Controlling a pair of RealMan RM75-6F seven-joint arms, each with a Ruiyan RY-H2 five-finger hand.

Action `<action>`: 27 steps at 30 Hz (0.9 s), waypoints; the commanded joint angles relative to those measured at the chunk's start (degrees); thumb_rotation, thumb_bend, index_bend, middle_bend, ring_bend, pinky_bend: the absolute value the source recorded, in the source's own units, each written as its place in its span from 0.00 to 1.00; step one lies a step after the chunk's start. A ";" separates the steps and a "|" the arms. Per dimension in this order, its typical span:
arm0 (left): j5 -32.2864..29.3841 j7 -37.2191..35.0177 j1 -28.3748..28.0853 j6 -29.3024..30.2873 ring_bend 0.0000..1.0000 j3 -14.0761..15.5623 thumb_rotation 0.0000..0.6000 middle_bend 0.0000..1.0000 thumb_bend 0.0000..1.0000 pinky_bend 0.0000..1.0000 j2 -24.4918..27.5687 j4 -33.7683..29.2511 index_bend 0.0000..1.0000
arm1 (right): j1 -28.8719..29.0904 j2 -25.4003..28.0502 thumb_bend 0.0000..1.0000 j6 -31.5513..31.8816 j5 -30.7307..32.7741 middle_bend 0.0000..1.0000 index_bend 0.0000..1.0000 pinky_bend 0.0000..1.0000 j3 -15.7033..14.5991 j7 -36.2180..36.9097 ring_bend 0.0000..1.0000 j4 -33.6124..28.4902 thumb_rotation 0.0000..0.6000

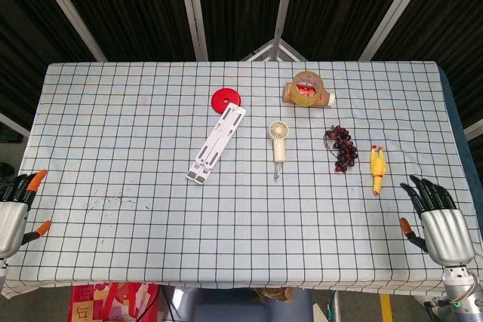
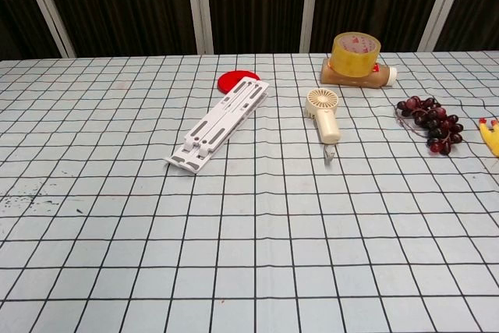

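My left hand (image 1: pixel 13 213) hovers at the table's left edge, fingers apart, holding nothing. At the right front edge my right hand (image 1: pixel 438 220) also hovers with fingers spread and nothing in it; the yellow rubber chicken (image 1: pixel 376 170) is the nearest thing to it. Neither hand shows in the chest view. On the checked cloth lie a white folding stand (image 1: pixel 217 143), a red disc (image 1: pixel 226 99), a small cream handheld fan (image 1: pixel 278 139), a bunch of dark grapes (image 1: pixel 342 148) and a roll of yellow tape (image 1: pixel 307 87) on a brown bottle (image 2: pixel 360 75).
The table (image 1: pixel 113 246) is covered with a white grid-patterned cloth, with dark specks (image 1: pixel 106 201) at the front left. Metal frame bars stand behind the far edge. A red patterned bag (image 1: pixel 113 303) sits on the floor under the front edge.
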 commanded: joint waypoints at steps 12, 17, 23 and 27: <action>-0.68 -0.41 -0.08 -0.59 0.00 0.38 1.00 0.00 0.03 0.00 1.37 -1.52 0.00 | 0.22 1.52 0.39 -2.36 2.24 0.00 0.00 0.00 -0.39 -2.27 0.00 -3.26 1.00; -0.40 -1.27 0.06 -0.31 0.00 0.45 1.00 0.00 0.03 0.00 1.48 -1.72 0.00 | 1.08 1.58 0.39 -3.80 2.53 0.00 0.00 0.00 -0.18 -2.08 0.00 -3.92 1.00; 0.32 -2.02 -0.19 0.12 0.00 0.18 1.00 0.00 0.03 0.00 1.26 -1.77 0.00 | 7.08 1.14 0.39 -10.68 4.45 0.02 0.00 0.08 3.26 -2.46 0.04 -6.68 1.00; 0.75 -2.77 -0.43 0.18 0.00 0.07 1.00 0.00 0.03 0.00 0.93 -1.37 0.00 | 12.60 -1.33 0.39 -17.31 8.38 0.45 0.00 0.56 6.46 -5.60 0.53 -7.99 1.00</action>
